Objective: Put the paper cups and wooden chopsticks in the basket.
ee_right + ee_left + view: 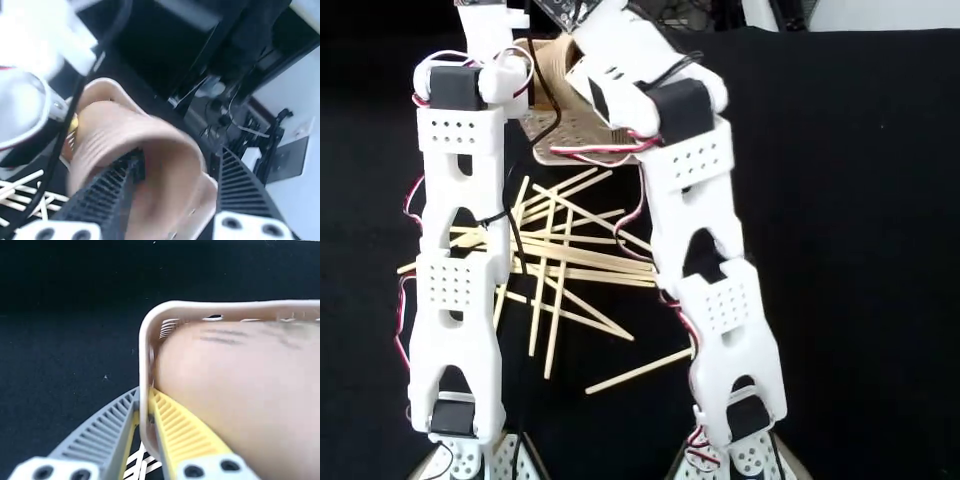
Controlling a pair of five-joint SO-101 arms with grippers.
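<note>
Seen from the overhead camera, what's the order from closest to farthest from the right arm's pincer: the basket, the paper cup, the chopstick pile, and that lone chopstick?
Starting from the right pincer:
1. paper cup, right at its fingers.
2. basket, just beneath the cup.
3. chopstick pile, in the middle of the view.
4. lone chopstick, lowest in the view, apart from the pile.

The flat black cloth table surface [850, 250] spans the work area, smooth where visible. Past its far edge, thin black cables [227, 117] lie tangled near a pale wall [307, 85]. A grey flat panel [289, 159] sits beside them.
</note>
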